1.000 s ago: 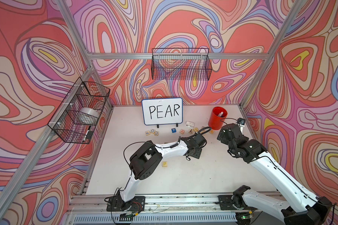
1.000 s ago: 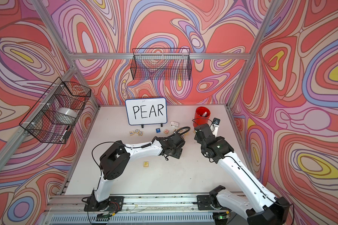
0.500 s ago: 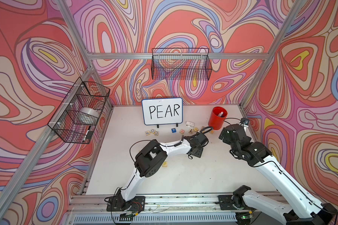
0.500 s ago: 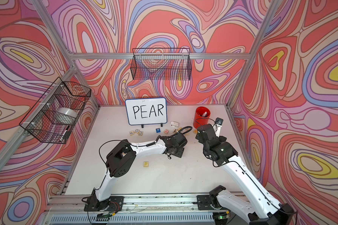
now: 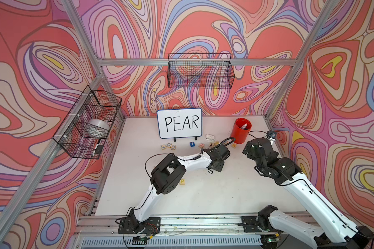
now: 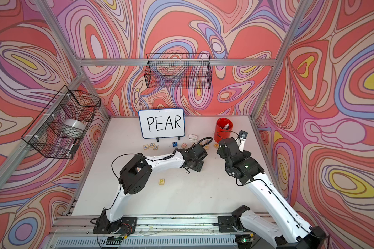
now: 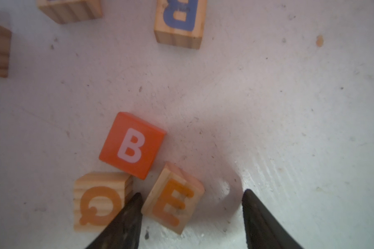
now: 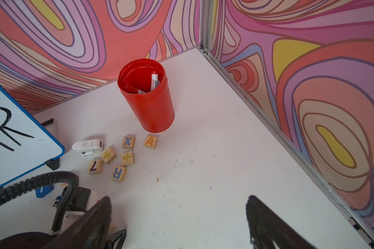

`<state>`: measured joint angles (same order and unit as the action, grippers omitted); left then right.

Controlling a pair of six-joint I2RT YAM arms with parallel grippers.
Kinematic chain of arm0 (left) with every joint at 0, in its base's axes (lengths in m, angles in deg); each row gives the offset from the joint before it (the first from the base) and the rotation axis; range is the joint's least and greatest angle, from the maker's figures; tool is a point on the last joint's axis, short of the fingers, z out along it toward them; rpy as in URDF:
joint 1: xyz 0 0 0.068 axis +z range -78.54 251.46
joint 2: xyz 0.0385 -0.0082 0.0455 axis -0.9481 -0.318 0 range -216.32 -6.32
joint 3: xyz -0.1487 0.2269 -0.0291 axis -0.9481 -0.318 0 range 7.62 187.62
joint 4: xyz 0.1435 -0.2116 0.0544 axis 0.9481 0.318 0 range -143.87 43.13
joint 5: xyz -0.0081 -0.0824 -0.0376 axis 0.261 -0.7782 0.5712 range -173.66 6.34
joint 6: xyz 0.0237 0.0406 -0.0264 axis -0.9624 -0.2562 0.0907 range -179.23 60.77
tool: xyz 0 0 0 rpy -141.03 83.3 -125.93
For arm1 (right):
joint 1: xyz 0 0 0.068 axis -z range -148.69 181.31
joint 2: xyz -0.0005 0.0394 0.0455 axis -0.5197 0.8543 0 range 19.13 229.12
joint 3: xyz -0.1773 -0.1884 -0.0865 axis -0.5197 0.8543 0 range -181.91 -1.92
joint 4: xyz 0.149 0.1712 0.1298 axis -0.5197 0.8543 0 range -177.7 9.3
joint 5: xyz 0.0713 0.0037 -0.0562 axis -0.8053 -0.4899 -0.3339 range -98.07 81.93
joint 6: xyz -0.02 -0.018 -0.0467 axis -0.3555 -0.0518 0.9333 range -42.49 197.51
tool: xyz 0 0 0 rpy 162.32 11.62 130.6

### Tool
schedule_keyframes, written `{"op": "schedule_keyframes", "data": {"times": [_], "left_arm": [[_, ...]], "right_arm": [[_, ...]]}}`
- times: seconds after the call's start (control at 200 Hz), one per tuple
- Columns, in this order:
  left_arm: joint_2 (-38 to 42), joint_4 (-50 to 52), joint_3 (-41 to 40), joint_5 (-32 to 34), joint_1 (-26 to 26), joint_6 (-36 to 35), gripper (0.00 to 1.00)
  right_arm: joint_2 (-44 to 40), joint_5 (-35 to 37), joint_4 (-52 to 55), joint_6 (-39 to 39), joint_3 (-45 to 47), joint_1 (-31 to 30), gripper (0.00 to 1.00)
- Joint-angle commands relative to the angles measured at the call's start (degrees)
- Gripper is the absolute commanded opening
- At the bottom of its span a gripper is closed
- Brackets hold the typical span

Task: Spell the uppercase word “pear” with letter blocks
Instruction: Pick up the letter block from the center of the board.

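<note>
In the left wrist view the E block [image 7: 173, 198] sits askew on the table between the fingers of my open left gripper [image 7: 192, 193]. One fingertip [image 7: 136, 200] touches its edge and the other stands well apart. The blue R block [image 7: 179, 21] lies farther off and shows again as the R block [image 8: 118, 173] in the right wrist view, near the orange A block [image 8: 151, 141]. The yellow P block [image 5: 182, 181] lies alone beside the left arm's elbow. My right gripper [image 8: 179, 199] hangs open over bare table.
A solid orange B cube [image 7: 132, 145] and a Q block [image 7: 97, 200] crowd the E block. A red cup [image 8: 147, 97] with markers stands behind the A block, beside X and symbol blocks. The PEAR whiteboard [image 5: 179, 122] stands at the back, with the F, O, C blocks [image 5: 168, 146] in front of it.
The left arm has lowered its gripper slightly toward the table, its elbow shifting right. The right arm has risen slightly.
</note>
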<state>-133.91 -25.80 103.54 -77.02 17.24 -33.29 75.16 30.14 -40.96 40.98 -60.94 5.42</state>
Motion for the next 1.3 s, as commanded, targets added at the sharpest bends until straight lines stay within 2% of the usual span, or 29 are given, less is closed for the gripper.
{"op": "schedule_keyframes", "data": {"times": [0.0, 0.306, 0.661, 0.836, 0.967, 1.132, 1.297], "left_arm": [[-1.6, 1.5, 0.8, -0.3, 0.5, -5.7, 0.68], [-2.1, -0.4, 0.5, -4.1, 1.3, -12.8, 0.68], [-4.7, 2.2, 3.9, -5.8, 1.5, -15.2, 0.64], [-3.0, 1.9, 1.2, -5.7, 1.5, -12.6, 0.59], [-1.7, 2.3, -0.5, -6.0, 1.2, -7.8, 0.56], [0.5, 1.5, -3.7, -4.4, -0.2, -2.4, 0.56], [2.3, -1.0, -6.5, -6.3, -1.5, 0.2, 0.57]], "right_arm": [[-0.6, 1.0, 0.3, -0.5, 1.1, 0.3, 0.98], [-0.9, 1.2, 1.5, -1.7, 1.4, 0.3, 0.98], [-1.7, 1.8, 3.1, -3.2, 1.9, 0.3, 0.98], [-1.7, 1.8, 3.0, -3.7, 1.9, 0.3, 0.98], [-1.5, 1.9, 3.0, -3.8, 2.0, 0.3, 0.99], [-1.2, 1.8, 2.8, -3.8, 2.2, 0.3, 0.98], [-1.0, 1.9, 2.5, -3.6, 2.4, 0.3, 0.98]]}}
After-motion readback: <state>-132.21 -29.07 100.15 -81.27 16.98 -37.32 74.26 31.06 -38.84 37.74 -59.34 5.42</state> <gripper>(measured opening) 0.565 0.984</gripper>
